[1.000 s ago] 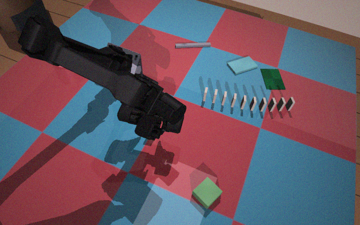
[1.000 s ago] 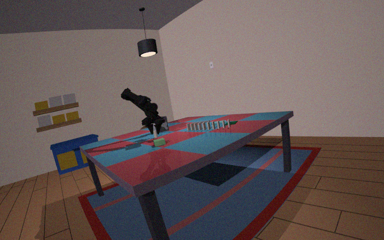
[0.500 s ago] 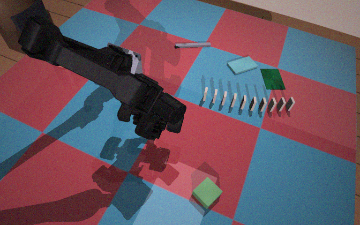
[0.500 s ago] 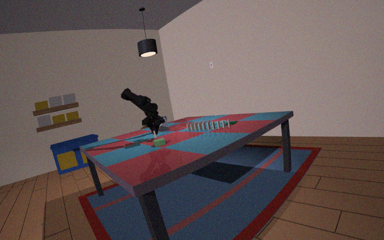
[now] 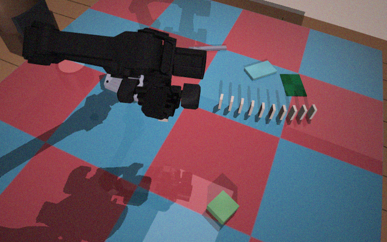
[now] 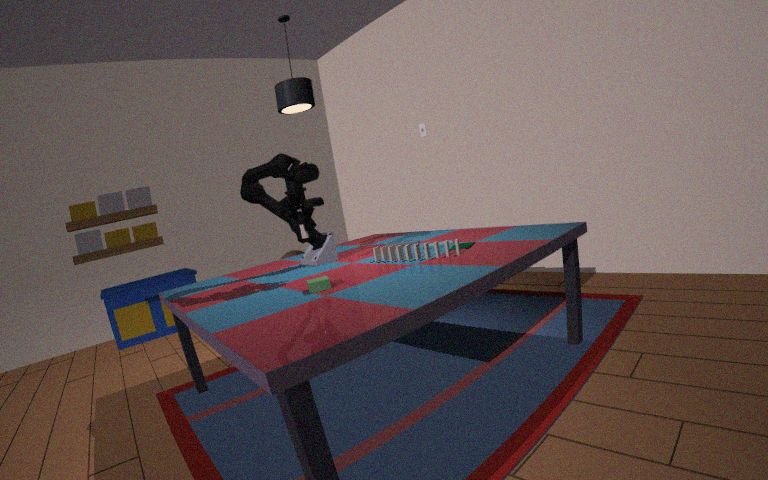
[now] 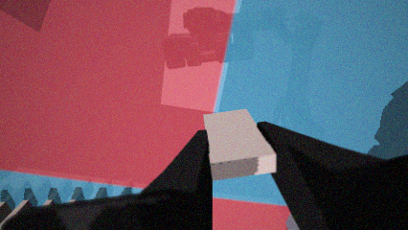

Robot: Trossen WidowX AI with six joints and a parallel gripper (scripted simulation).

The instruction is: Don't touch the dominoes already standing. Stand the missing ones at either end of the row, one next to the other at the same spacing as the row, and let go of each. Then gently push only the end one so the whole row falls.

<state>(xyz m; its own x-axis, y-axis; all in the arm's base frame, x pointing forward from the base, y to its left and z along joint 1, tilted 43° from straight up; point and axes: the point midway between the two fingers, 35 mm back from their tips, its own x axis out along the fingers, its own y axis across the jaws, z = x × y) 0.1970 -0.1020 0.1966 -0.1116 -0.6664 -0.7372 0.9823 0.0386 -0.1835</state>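
Ten pale dominoes (image 5: 261, 110) (image 6: 408, 252) (image 7: 16, 211) stand upright in a spaced row on the red-and-blue checkered table (image 5: 330, 191) (image 6: 376, 279), each apart from its neighbors. One more domino (image 5: 163, 120) (image 7: 235, 136) is clamped between the two black fingers of the gripper (image 5: 163, 116) (image 6: 302, 226) (image 7: 232, 134), lifted off the table and well apart from the row; in the top view only a small pale edge of it shows below the gripper. The wrist view shows the held domino's broad face and one end, with a finger against each side, while part of the row appears at the lower left, partly hidden by a finger. The black arm (image 5: 84, 45) (image 6: 251, 187) bends high over its light gray base (image 5: 111, 83) (image 6: 328, 242), folded back so that the gripper hangs near that base. A thin gray bar (image 5: 216, 48) lies on the table, partly covered by the arm in the top view. Near the row lie a pale turquoise slab (image 5: 260, 70) and a flat dark green square (image 5: 293, 84) (image 6: 465, 245). A light green block (image 5: 222, 206) (image 6: 318, 284) rests well apart from the row. Beyond the table, a black pendant lamp (image 6: 294, 93) hangs from the ceiling, and a blue cabinet (image 6: 105, 300) with yellow panels stands by the wall.
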